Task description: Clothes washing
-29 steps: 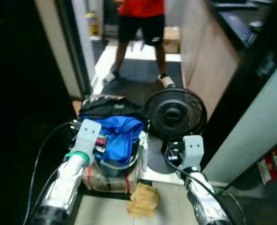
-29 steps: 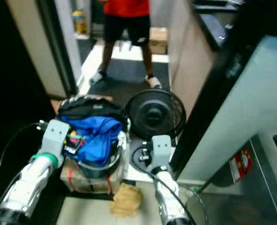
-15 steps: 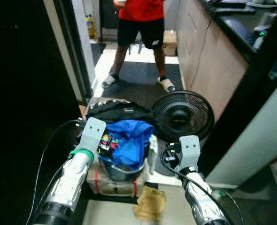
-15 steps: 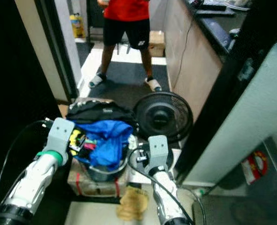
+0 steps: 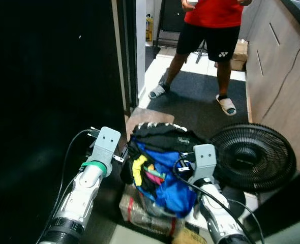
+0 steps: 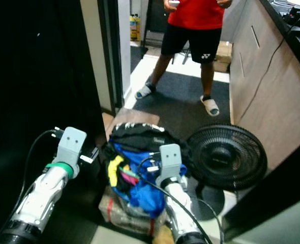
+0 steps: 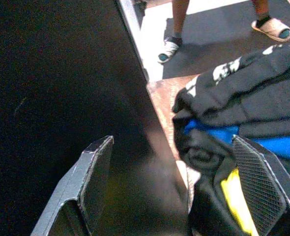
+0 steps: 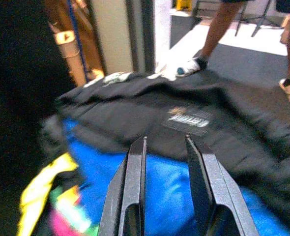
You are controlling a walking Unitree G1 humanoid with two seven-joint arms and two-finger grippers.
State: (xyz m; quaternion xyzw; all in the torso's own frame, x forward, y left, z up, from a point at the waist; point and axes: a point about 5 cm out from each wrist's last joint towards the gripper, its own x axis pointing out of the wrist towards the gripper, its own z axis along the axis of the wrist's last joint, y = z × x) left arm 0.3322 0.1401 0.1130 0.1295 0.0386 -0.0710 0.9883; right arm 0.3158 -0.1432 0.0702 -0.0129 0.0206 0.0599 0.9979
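A heap of laundry sits on a taped box (image 5: 142,216) on the floor, between my two arms. A black garment (image 5: 162,138) lies on top, above blue cloth (image 5: 171,190) and yellow and pink pieces (image 5: 142,173). My left gripper (image 7: 172,143) is wide open with nothing in it, at the heap's left edge beside a dark wall. My right gripper (image 8: 165,142) hovers over the blue cloth (image 8: 159,189) just short of the black garment (image 8: 199,123). Its fingers (image 8: 134,187) stand a narrow gap apart and hold nothing.
A black floor fan (image 5: 252,157) stands right of the heap. A person in a red shirt and black shorts (image 5: 211,30) stands on a dark mat (image 5: 196,104) beyond it. There is a dark wall (image 5: 48,101) with a door frame (image 5: 130,56) on the left and wooden cabinets (image 5: 285,66) on the right.
The whole view has swung left, so the fan now sits far right and the dark wall takes up the left. The heap lies closer, and my right wrist is now over it.
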